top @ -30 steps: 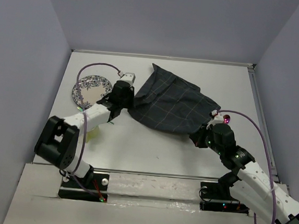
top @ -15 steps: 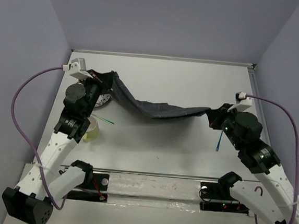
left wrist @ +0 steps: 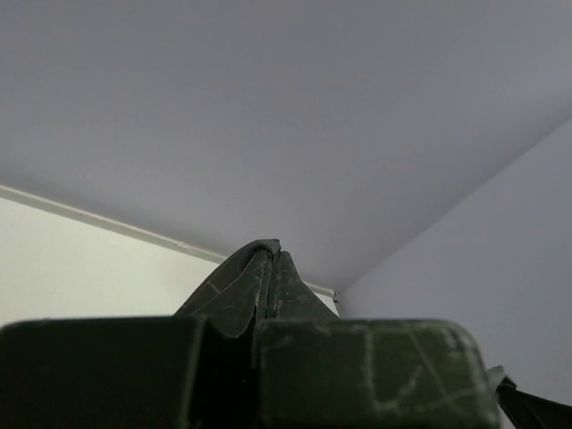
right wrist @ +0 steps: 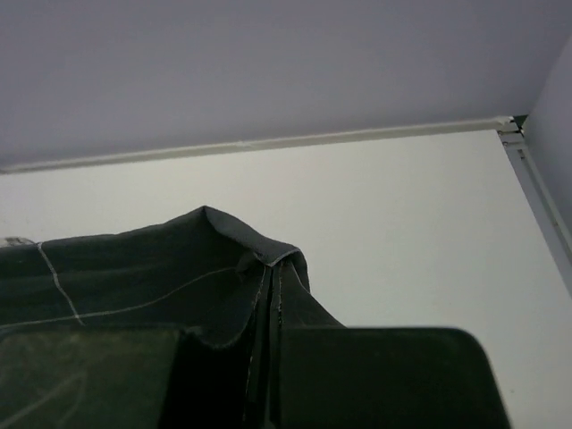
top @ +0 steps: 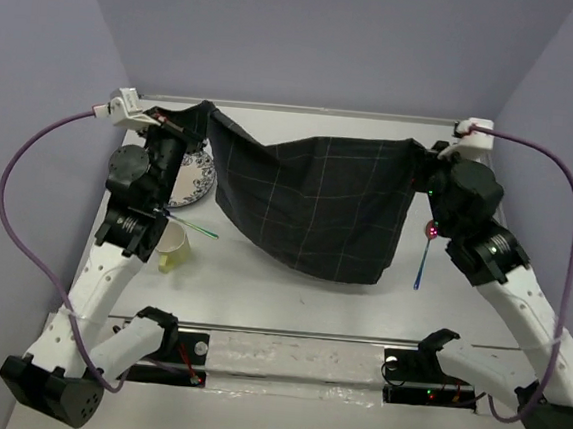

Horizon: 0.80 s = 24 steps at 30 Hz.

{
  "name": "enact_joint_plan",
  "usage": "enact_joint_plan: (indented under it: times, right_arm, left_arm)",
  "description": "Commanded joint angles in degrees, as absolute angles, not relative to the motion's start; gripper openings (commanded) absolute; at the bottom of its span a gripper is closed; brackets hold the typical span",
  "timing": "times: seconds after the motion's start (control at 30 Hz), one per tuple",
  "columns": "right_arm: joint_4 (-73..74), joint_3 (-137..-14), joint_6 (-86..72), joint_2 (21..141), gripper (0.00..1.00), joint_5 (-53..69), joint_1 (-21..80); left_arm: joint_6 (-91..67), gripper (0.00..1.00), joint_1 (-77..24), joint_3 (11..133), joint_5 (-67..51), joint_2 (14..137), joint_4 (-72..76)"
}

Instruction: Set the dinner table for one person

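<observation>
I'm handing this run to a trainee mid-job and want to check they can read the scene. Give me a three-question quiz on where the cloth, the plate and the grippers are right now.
1. True or false: the cloth lies spread flat on the dinner table.
2. On which side of the cloth does the patterned plate sit? A) the left arm's side B) the right arm's side C) out in front of it, by the arm bases
3. Fill in: the left gripper and the right gripper are each shut on an upper ___ of the cloth.

Key: 1 false, it hangs stretched between the two arms; 2 A; 3 corner.
</observation>
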State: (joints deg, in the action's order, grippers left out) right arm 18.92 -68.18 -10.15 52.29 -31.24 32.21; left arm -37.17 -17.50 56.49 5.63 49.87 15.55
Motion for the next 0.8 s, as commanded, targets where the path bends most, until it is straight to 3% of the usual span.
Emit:
enact_joint_plan:
  times: [0.0,0.17,0.3,0.43,0.57,0.77]
  right_arm:
    - [8.3,-71.9,-2.9,61.2,0.0,-29.7,27.8]
    - [6.3,-82.5,-6.2,72.0,0.0,-16.7,13.4]
    - [6.4,-91.2,-3.3,78.7,0.0,-16.2,11.3]
    - [6.5,-90.8,-4.5,78.1,0.0,-17.8,11.3]
    - [4.1,-76.9,-8.3,72.1,0.0,-17.1,11.3]
    - [-3.9,-46.4,-15.5,64.7,0.0,-18.9,11.3]
  left_arm:
    - [-36.4,0.0,-16.8,62.7,8.0,57.9,19.9]
    - [-35.9,0.0,-14.0,70.9,7.3,67.4,19.5]
    - [-36.3,0.0,-10.7,78.0,3.2,72.9,19.5]
    - [-37.2,0.0,-9.1,75.2,-2.1,73.0,21.8]
    - [-40.0,0.0,-9.1,62.3,-4.2,68.6,29.1]
    - [-46.9,0.0,-9.1,31.8,-5.4,62.1,44.4]
